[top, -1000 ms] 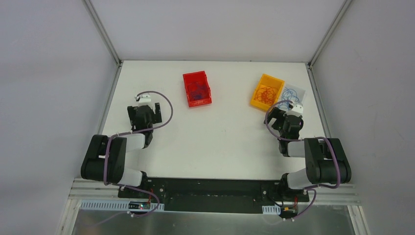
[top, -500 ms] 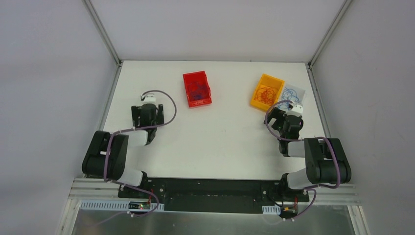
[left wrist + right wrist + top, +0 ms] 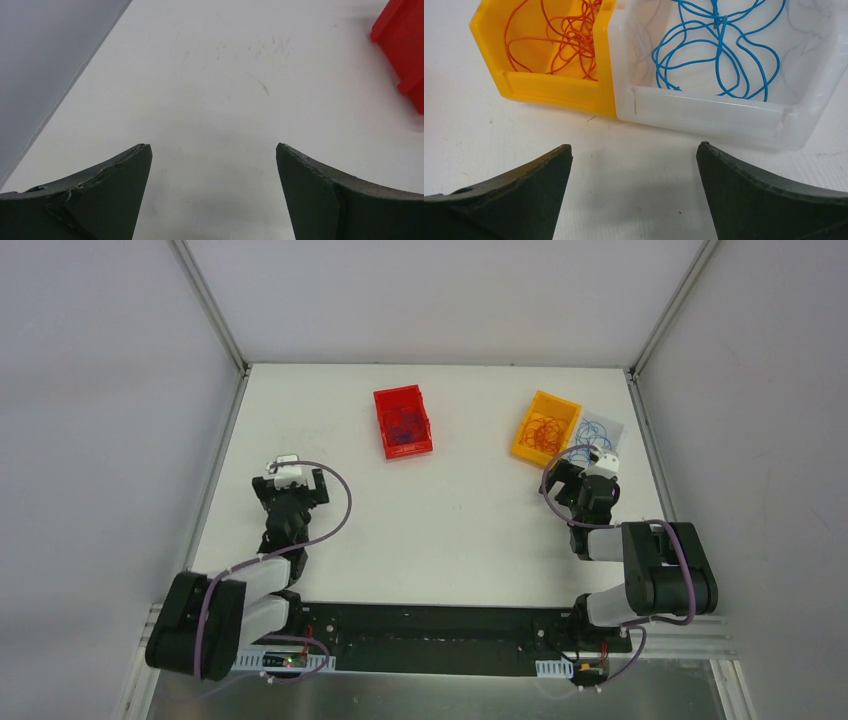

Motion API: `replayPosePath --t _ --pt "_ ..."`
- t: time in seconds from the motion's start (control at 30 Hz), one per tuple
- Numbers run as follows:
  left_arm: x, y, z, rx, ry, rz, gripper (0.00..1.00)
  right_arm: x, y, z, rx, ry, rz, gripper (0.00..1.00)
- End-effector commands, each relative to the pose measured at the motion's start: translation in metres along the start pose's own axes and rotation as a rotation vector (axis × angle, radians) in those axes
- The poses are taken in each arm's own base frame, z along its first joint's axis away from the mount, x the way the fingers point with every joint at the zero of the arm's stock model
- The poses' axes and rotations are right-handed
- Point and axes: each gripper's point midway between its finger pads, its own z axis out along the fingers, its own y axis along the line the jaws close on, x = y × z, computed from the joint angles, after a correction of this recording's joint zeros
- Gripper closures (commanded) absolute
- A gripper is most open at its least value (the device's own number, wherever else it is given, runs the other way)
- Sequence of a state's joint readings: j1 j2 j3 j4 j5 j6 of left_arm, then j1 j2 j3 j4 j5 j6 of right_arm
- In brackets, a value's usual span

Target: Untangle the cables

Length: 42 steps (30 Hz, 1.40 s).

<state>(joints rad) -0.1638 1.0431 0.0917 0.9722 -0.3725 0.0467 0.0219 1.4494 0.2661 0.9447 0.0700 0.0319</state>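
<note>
Jaws of the right gripper (image 3: 634,150) stand wide apart and empty, low over the white table (image 3: 484,135). Just ahead sit two touching bins: a clear bin (image 3: 704,107) slightly right, holding the looped blue cable (image 3: 719,50), and a yellow bin (image 3: 549,90) to the left, holding the orange cable (image 3: 569,40). The left gripper (image 3: 213,147), equally wide and empty, faces bare tabletop, with a red bin (image 3: 405,45) farther off to its right. The right arm looks far nearer these two tangles.

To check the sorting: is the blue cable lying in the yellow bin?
No, the blue cable lies in the clear bin, beside the yellow bin holding orange cable.
</note>
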Motion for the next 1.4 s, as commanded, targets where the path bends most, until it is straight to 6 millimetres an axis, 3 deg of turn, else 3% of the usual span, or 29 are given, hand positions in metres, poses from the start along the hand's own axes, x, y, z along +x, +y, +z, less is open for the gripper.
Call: replayPosePath --t 0.0,0.13,0.2,0.33,0.6,1.37 --pt "0.015 -0.010 0.011 0.036 0.000 0.020 0.01 -0.022 0.006 0.003 -0.022 -0.062 -0.004 0.01" --pt "0.026 -0.001 0.023 -0.026 -0.011 -0.006 0.01 -0.021 0.006 0.003 -0.021 -0.062 -0.004 0.01" --pt "0.033 -0.006 0.022 0.010 0.042 -0.005 0.01 -0.021 0.006 0.003 -0.022 -0.061 -0.004 0.01" --pt "0.038 -0.006 0.040 -0.009 0.129 0.010 0.01 -0.022 0.005 0.003 -0.020 -0.062 -0.004 0.01" --pt "0.042 -0.003 0.048 0.018 0.187 -0.035 0.01 -0.022 0.006 0.003 -0.021 -0.063 -0.004 0.00" --pt "0.045 -0.002 0.051 0.028 0.219 -0.058 0.01 -0.022 0.006 0.003 -0.023 -0.062 -0.004 0.01"
